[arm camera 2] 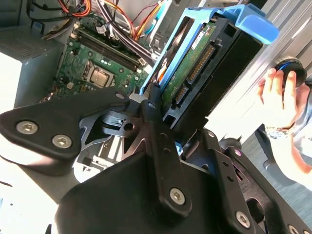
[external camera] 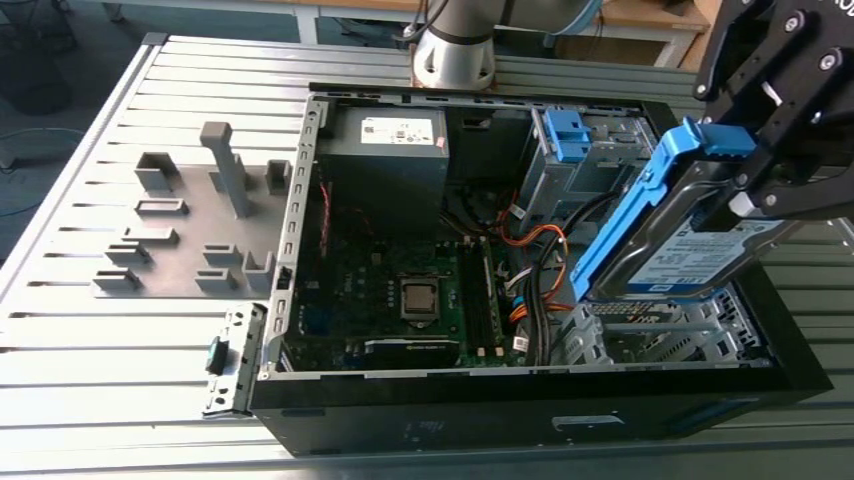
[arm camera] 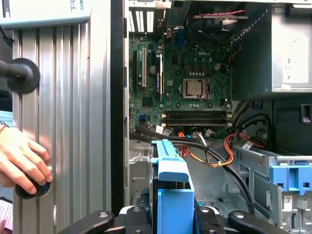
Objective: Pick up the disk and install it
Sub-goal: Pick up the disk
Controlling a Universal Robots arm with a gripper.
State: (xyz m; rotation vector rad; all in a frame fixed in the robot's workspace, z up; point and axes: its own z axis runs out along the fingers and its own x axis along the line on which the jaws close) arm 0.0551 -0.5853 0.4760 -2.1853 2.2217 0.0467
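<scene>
Holding disk | gripper clamped on upper end | above case

Pincer clamps blue-bracketed disk, mobo beyond; hand on black knob.

Exterior view: up high, angled down over the whole open PC case on the table. Both wrist views: riding right behind the claw, close in, sharing the motherboard.
</scene>
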